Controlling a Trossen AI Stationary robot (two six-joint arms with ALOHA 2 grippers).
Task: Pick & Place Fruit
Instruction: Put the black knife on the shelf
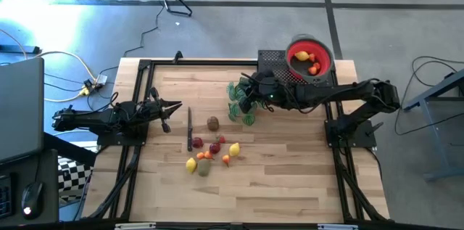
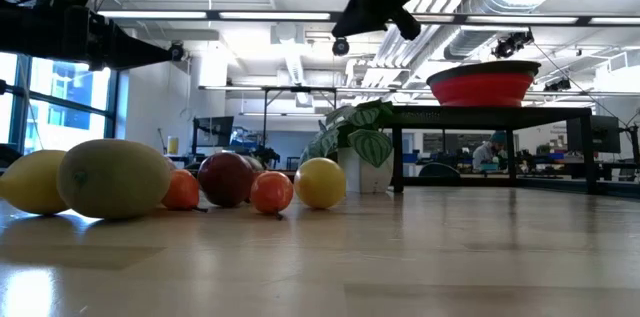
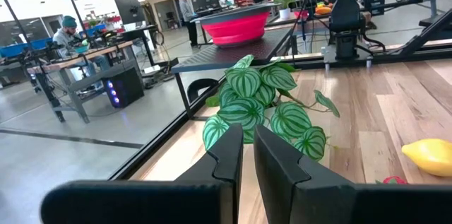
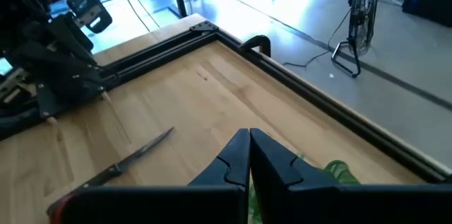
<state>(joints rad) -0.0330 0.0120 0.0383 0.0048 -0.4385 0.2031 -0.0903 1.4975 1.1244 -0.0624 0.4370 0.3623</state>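
Right arm above the plant, empty, with fruit waiting on the wooden surface.

The right tool (image 1: 245, 99) hangs with fingers pressed together, holding nothing, over the green plant sprig (image 1: 241, 104). The fruit (image 1: 210, 152) lies in a loose cluster toward the near edge, a brown piece (image 1: 213, 122) closest to that tool. The red bowl (image 1: 310, 56), already holding some pieces, sits on a raised stand at the far right corner. The left tool (image 1: 172, 109), nearly closed and apparently empty, waits by the knife (image 1: 190, 128). Bare wood surrounds the cluster.
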